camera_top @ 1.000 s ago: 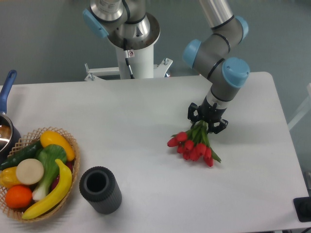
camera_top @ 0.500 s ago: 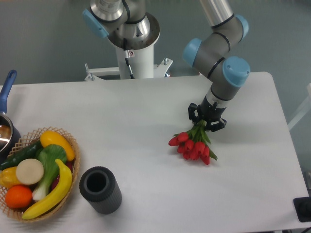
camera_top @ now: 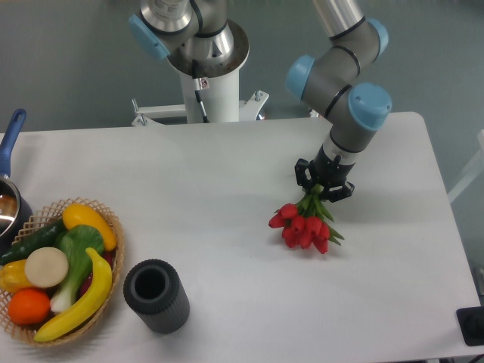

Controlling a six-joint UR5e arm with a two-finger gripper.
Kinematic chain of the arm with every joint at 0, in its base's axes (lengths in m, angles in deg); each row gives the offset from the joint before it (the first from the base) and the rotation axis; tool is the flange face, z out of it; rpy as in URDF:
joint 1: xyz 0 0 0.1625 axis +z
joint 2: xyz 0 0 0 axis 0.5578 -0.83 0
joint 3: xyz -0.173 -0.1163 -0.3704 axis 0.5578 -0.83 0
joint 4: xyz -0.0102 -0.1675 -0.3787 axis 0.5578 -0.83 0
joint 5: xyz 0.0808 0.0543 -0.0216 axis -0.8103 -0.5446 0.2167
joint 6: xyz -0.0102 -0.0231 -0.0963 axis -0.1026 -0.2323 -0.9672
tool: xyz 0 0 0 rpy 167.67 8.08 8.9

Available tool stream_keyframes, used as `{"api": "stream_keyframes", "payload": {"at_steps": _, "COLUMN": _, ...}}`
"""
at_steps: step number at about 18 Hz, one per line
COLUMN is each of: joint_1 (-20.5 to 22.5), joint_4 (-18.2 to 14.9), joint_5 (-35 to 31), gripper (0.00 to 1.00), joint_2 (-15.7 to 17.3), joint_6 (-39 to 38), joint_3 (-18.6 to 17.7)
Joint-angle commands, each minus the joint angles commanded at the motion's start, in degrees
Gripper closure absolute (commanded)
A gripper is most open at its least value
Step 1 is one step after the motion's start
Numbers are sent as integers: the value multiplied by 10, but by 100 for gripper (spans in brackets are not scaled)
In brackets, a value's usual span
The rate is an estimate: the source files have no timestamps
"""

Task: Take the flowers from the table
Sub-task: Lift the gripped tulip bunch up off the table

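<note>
One arm reaches down from the far right, and its jaws (camera_top: pixel 324 189) are closed around the green stems of the flowers (camera_top: pixel 305 226). The red buds fan out to the near left of the grip, tilted downward, with a few green leaves poking out on the right side. From where I stand the lowest buds look as if they rest on the desk (camera_top: pixel 227 174) or hang just above it; a faint shadow lies under them, but I cannot tell for sure whether they touch. The bunch sits right of the desk's middle, well apart from everything else.

At the near left edge stands a wicker basket (camera_top: pixel 112 227) heaped with produce: a banana (camera_top: pixel 82 298), an orange (camera_top: pixel 30 305), a yellow pepper (camera_top: pixel 88 222), a leafy green with a white stalk (camera_top: pixel 73 265), a cucumber (camera_top: pixel 34 240) and a pale round slice (camera_top: pixel 47 267). Just beside the basket, to its right, a dark ribbed cup (camera_top: pixel 156 295) stands upright with its mouth open to the ceiling. Far left, a pot with a blue handle (camera_top: pixel 10 144) is cut off by the edge of view. Beyond the desk's far side rises the white pedestal (camera_top: pixel 214 94) of the robot base. A small black object (camera_top: pixel 471 325) shows at the near right corner.
</note>
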Motion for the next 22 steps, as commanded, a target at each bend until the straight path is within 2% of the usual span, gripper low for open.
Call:
{"api": "stream_keyframes", "payload": {"at_steps": 5, "joint_1": 0, "joint_4": -1, "joint_5": 47, "gripper": 67, "joint_2": 59, "joint_6": -39, "joint_3": 14}}
{"api": "stream_keyframes", "payload": {"at_steps": 9, "joint_1": -5, "joint_4": 0, "joint_5": 137, "gripper": 67, "joint_2": 106, "joint_6": -88, "joint_3": 37}}
{"api": "stream_keyframes", "payload": {"at_steps": 12, "joint_1": -9, "joint_4": 3, "joint_5": 193, "gripper": 67, "joint_2": 136, "joint_6": -96, "joint_3": 47}}
{"api": "stream_keyframes", "payload": {"at_steps": 15, "joint_1": -12, "joint_4": 5, "joint_5": 273, "gripper": 67, "joint_2": 148, "joint_6": -109, "joint_3": 65}}
{"api": "stream_keyframes", "payload": {"at_steps": 22, "joint_1": -15, "joint_4": 9, "joint_5": 436, "gripper": 67, "joint_2": 141, "joint_6": -120, "joint_3": 79}}
